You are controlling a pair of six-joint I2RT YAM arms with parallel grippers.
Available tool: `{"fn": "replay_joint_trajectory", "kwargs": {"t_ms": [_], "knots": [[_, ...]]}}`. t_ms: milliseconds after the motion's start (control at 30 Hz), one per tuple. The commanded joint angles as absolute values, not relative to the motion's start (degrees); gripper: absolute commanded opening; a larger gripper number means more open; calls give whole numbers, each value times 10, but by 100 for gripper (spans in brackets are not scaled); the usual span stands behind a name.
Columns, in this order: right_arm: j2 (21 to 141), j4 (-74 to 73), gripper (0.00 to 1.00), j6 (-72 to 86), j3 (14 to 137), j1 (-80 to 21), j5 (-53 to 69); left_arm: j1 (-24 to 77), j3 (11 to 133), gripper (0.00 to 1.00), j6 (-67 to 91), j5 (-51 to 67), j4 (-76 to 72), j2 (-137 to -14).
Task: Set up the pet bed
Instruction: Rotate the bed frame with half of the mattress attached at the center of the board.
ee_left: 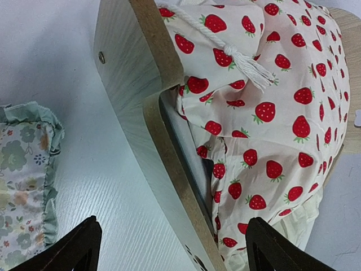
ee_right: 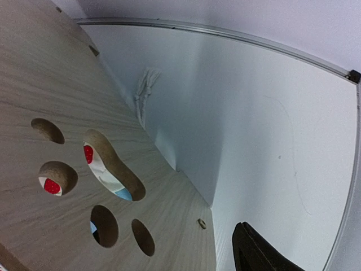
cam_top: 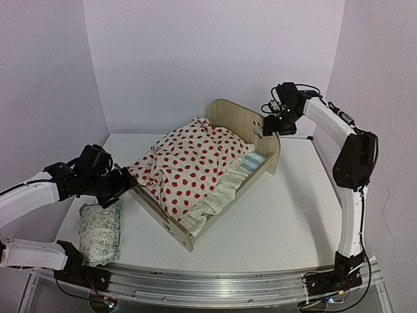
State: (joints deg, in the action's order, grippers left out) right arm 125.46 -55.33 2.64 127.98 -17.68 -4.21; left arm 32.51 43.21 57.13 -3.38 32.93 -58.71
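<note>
Presently: pet bed [cam_top: 251,181] at centre of tabletop [cam_top: 287,215], set diagonally, headboard [cam_top: 236,119] toward 1 o'clock, footboard [cam_top: 159,216] toward 7 o'clock. Covered by red-dotted blanket [cam_top: 189,163]; striped mattress [cam_top: 253,162] exposed only along 3 o'clock side near headboard. Pillow [cam_top: 99,233] flat on tabletop at 8 o'clock of bed, apart from frame. Left end effector [cam_top: 126,188] at footboard, released, fingers [ee_left: 73,251] spread to either side of footboard's top edge, grasping nothing. Right end effector [cam_top: 270,125] at 2 o'clock end of headboard, released; only one finger [ee_right: 256,251] visible in wrist view, clear of panel bearing paw-print cutout [ee_right: 107,164].
</note>
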Motion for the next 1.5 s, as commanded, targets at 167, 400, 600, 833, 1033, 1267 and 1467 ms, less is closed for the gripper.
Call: {"fn": "replay_joint_trajectory", "kwargs": {"t_ms": [167,400,600,833,1033,1267,1467], "knots": [[1237,-549,28,-17,1245,-176,85,323,446,87,516,-45,163,-726],[1164,-552,18,52,1147,-176,26,320,538,86,425,-56,118,-866],[1047,-564,17,164,1001,-177,-58,307,618,86,351,-63,99,-954],[912,-589,15,273,836,-176,-38,281,694,85,300,-39,101,-1031],[855,-596,48,294,801,-177,-38,274,732,85,243,-48,116,-1040],[878,-638,73,240,906,-176,-93,274,754,85,146,-50,131,-1013],[882,-675,82,219,986,-177,-130,274,787,80,8,-14,186,-973]]}}
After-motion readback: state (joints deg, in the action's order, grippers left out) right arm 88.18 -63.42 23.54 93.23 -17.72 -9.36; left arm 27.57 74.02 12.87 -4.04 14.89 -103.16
